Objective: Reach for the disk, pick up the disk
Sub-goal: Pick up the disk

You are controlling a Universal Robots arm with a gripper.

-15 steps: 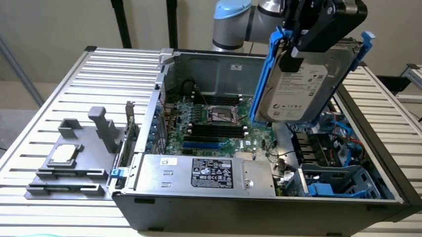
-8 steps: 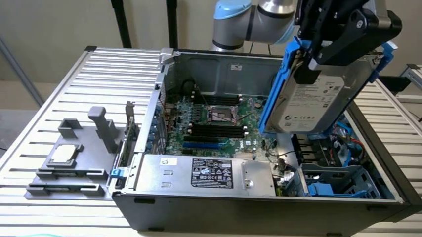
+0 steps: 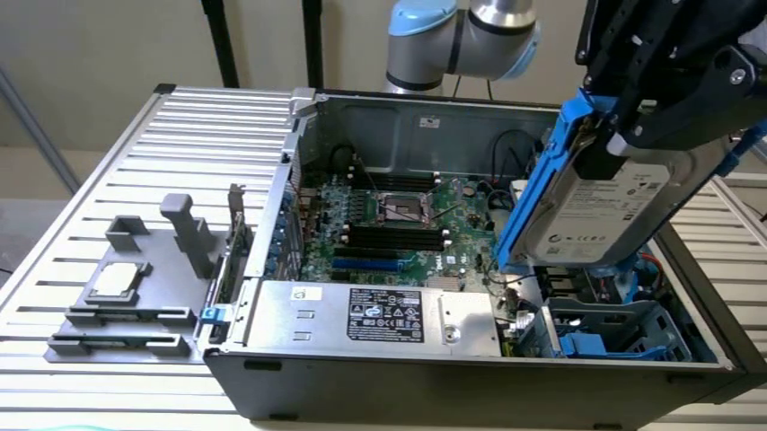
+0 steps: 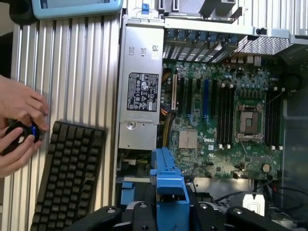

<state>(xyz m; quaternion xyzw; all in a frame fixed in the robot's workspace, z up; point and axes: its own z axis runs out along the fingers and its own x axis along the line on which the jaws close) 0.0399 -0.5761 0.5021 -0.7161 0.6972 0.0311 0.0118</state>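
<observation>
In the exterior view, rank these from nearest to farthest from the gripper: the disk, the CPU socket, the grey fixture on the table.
1. Disk: held in the gripper, lifted above the case at the exterior view's right.
2. CPU socket: mid-motherboard, inside the case.
3. Grey fixture: outside the case, on the table at the exterior view's left.

The disk (image 3: 605,211) has a smooth silver-grey metal face with a white paper-like label, edged by a glossy blue plastic frame (image 4: 166,187). The gripper (image 3: 653,108) clamping it looks matt black plastic. Below the disk, the computer case (image 3: 480,377) is dull grey sheet metal, and its power supply (image 3: 359,314) is brushed bare metal. Beside the case, the table (image 3: 132,162) is ribbed, satin aluminium. The keyboard (image 4: 70,175) is matt black plastic.
</observation>
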